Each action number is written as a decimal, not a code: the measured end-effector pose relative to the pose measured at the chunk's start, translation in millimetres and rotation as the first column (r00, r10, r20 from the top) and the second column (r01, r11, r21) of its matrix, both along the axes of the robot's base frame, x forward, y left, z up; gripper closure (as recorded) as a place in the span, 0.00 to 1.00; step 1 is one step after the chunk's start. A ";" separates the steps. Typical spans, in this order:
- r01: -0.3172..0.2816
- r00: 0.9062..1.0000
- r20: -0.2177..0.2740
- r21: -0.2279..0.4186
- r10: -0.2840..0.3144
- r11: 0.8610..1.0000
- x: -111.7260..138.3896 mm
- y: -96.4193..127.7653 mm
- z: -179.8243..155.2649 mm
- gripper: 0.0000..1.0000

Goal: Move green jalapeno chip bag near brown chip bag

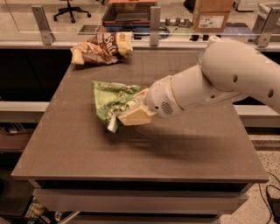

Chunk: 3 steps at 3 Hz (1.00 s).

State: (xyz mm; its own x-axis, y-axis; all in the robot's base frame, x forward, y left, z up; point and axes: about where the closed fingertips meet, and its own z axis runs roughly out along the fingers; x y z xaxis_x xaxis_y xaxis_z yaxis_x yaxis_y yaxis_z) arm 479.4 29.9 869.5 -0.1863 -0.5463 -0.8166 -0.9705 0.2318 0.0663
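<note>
Starting from the near edge, the dark grey-brown table (131, 168) carries a soft shadow under the arm's wrist. Just beyond that shadow, a little left of the tabletop's centre, the gripper (127, 115) reaches in from the right. Its cream-coloured fingers (138, 114) are closed on the lower right part of the green jalapeno chip bag (110, 97), pinching the foil between them. The bag is crumpled and bunched around the grip. Its pale sealed end hangs down at the lower left and its wider green face spreads up and to the left. Whether that lower end touches the tabletop cannot be told.

Behind the gripper, the thick white arm (227, 74) runs up and to the right, leaving the view at the right edge. Farther back, on the far left part of the table close to its rear edge, the brown chip bag (101, 47) lies on its side with its cream-yellow ends showing — well apart from the green bag, with tabletop between them. Past the table, upright metal posts (154, 25) stand along a rail. Beyond them are a cardboard box (211, 16) at the right and an office chair (69, 8) at the far left.
</note>
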 end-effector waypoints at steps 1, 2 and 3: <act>0.011 1.000 0.027 -0.012 -0.011 1.000 17.5 -2.0 16.7 1.00; 0.068 0.996 0.064 -0.048 -0.065 0.997 36.0 -0.5 32.7 1.00; 0.197 0.976 0.105 -0.083 -0.188 0.977 61.8 -0.6 45.3 1.00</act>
